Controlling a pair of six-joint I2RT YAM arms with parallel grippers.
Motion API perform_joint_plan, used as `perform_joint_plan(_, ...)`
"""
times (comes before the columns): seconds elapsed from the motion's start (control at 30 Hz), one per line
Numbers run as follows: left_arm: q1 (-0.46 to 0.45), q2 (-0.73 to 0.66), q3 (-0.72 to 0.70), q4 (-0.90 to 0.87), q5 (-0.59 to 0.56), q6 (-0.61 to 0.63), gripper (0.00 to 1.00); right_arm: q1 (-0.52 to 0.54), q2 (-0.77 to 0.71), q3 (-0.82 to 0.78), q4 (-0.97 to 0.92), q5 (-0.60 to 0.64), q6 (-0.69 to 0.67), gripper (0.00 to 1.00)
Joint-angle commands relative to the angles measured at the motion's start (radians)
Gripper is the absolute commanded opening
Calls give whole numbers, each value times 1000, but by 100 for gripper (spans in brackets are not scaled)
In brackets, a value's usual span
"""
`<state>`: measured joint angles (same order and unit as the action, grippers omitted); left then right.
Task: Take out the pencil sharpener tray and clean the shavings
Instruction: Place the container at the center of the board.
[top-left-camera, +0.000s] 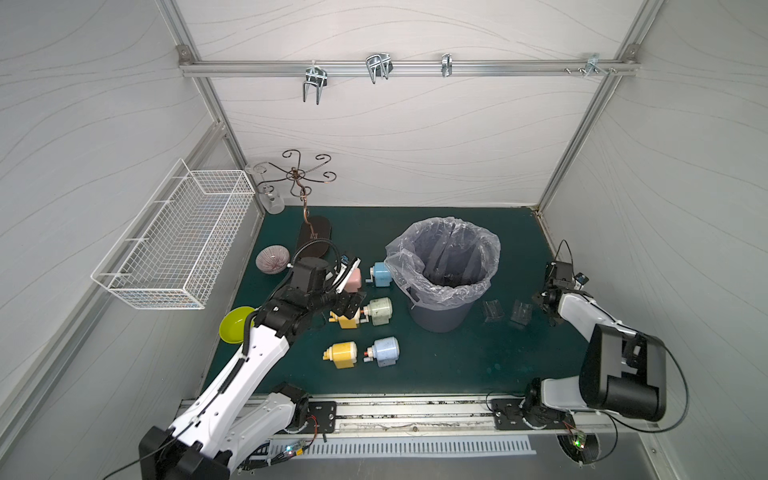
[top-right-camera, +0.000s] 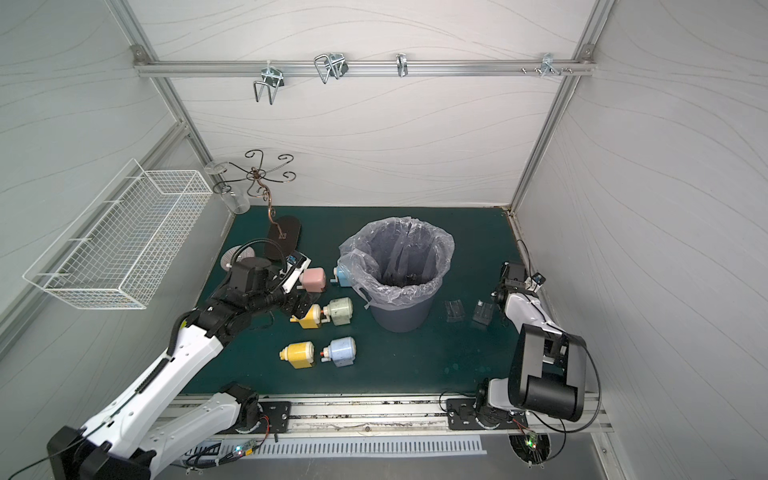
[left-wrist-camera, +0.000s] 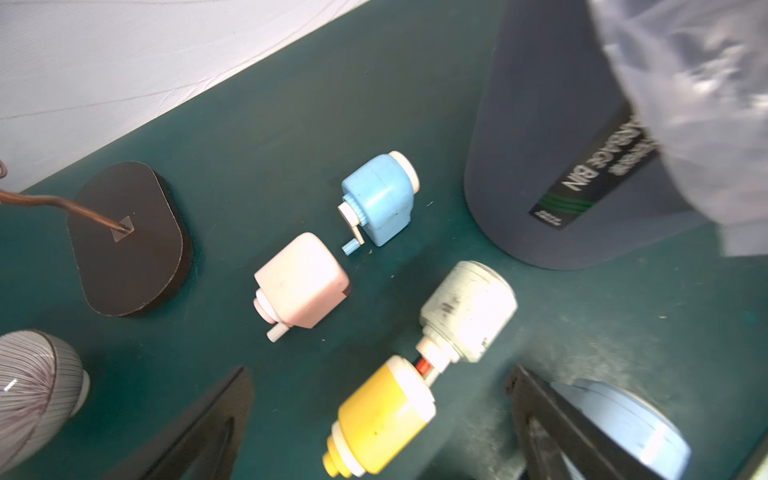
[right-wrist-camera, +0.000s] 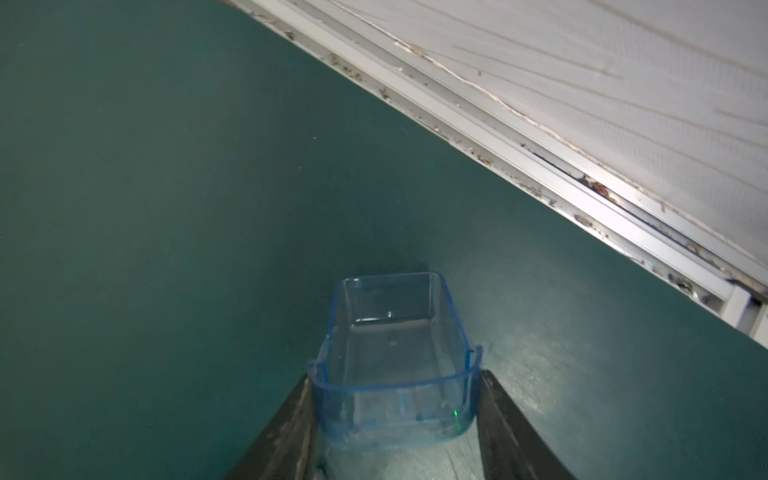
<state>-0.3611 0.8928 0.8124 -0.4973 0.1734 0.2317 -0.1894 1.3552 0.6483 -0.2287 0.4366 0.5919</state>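
Holding anything, the right gripper (right-wrist-camera: 395, 376)?
Yes, its jaws are closed partway on the clear blue tray (right-wrist-camera: 392, 332), low over the green mat (right-wrist-camera: 166, 208) at the right, near the right wall. Two more clear trays (top-left-camera: 493, 309) lie between it and the bin (top-left-camera: 440, 316).
And the left gripper (left-wrist-camera: 379, 370)?
Spread wide, empty, above the farther yellow sharpener (left-wrist-camera: 382, 415), left of the bin.
Shavings?
Dark crumbs, probably shavings (right-wrist-camera: 598, 189), line a wall rail (right-wrist-camera: 519, 153).

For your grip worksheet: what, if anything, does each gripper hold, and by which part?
The right gripper clamps the blue tray across the side walls at one end; left gripper holds nothing.
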Motion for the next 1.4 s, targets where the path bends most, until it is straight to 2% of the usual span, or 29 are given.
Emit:
perform_joint_plan(0.0, 5, -65, -27, 47, 83, -111, 100, 6, -30, -67, 141, -24, -132, 5)
perform_joint_plan(0.17, 5, -135, -65, 52, 119, -148, 100, 22, -12, -62, 204, -53, -202, 5)
perform_joint_plan(0.3, 5, -157, -60, 33, 148, -151, 100, 22, 29, -26, 160, -68, -211, 6)
perform_joint_plan(0.43, 5, -180, -67, 38, 180, -166, 100, 21, 36, -10, 94, -55, -212, 21)
perform_joint_plan(0.53, 5, -188, -68, 38, 189, -168, 100, 21, 21, -19, 69, -49, -206, 42)
perform_joint_plan(0.57, 5, -187, -66, 35, 191, -166, 100, 21, 19, -19, 53, -44, -198, 46)
perform_joint_plan(0.8, 4, -207, -48, -4, 198, -154, 100, 13, 21, -16, -105, -15, -117, 59)
perform_joint_plan(1.03, 5, -235, -45, -30, 201, -157, 100, -5, -86, -38, -189, 5, -90, 77)
perform_joint_plan(1.2, 5, -238, -45, -31, 194, -168, 100, -24, -120, 33, -288, -58, -76, 83)
perform_joint_plan(1.37, 5, -232, -47, -33, 127, -229, 100, -56, -128, 128, -386, -122, -83, 90)
